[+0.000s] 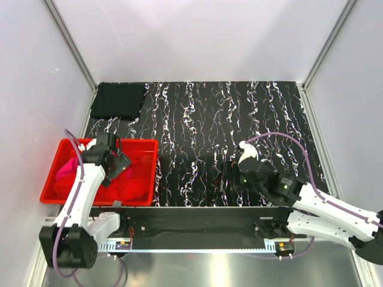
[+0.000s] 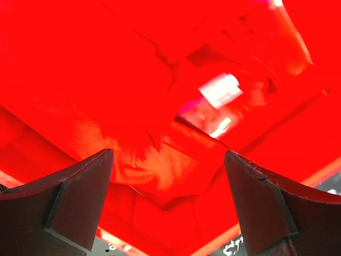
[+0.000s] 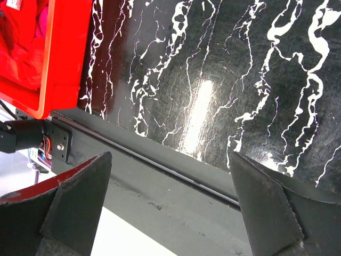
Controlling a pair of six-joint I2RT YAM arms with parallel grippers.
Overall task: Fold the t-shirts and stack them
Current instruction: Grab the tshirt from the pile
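Top external view, left to right. A rigid red plastic rectangular bin (image 1: 49,188) sits at the counter's near-left edge. In it are a crumpled magenta pink cloth t-shirt (image 1: 64,170) at the left end and a bright red cloth t-shirt (image 1: 136,184) bunched beside it. A folded black cloth t-shirt (image 1: 118,100) lies flat at the far-left corner of the black, white-veined counter (image 1: 197,119), apart from the bin. The left tool (image 1: 121,166) hangs over the bin above the red shirt, fingers spread wide, nothing between them. Can't tell if it touches the cloth. The left wrist view is all red cloth plus a small white label (image 2: 220,89). The right tool (image 1: 227,178) is well above bare counter, right of centre near the front edge, fingers wide apart, empty, well clear of the shirts.
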